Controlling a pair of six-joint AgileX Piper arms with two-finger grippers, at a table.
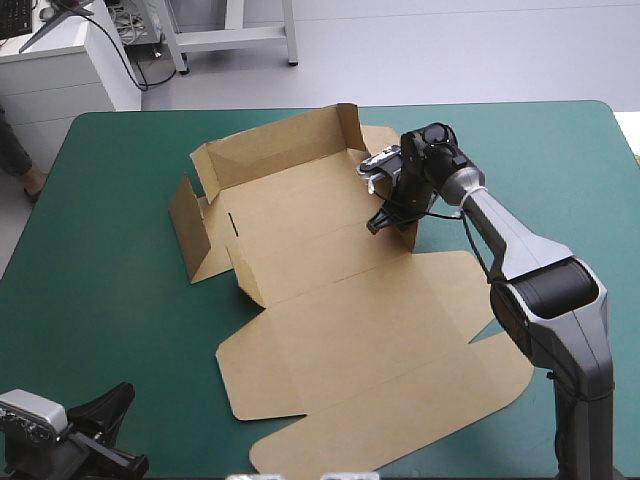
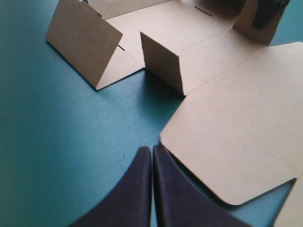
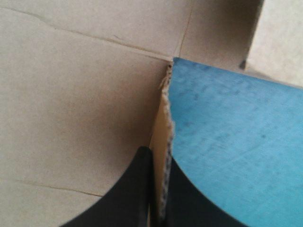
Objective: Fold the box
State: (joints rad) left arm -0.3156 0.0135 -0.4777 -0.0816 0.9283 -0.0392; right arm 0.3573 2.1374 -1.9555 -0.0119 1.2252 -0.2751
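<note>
The brown box (image 1: pixel 330 290) is found lying mid-desk (image 1: pixel 110 300), partly raised into a tray: its far wall (image 1: pixel 275 145) and left-hand flap (image 1: pixel 187 225) are stood up, and its lid panel (image 1: pixel 380 390) is spread flat toward the near edge. The right pincer (image 3: pixel 158 156) is seen clamped on the upright right-hand flap (image 1: pixel 408 238), one black finger on each face. The left pincer (image 2: pixel 152 150) is noted pressed together over the bare teal-green cover near the near-left corner, just beside the lid panel's edge.

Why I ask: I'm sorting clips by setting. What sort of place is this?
Likely a robotics lab workbench: a table under a teal-green cover, the brown box lying partly folded on it, the right gripper shut on one raised wall.
</note>
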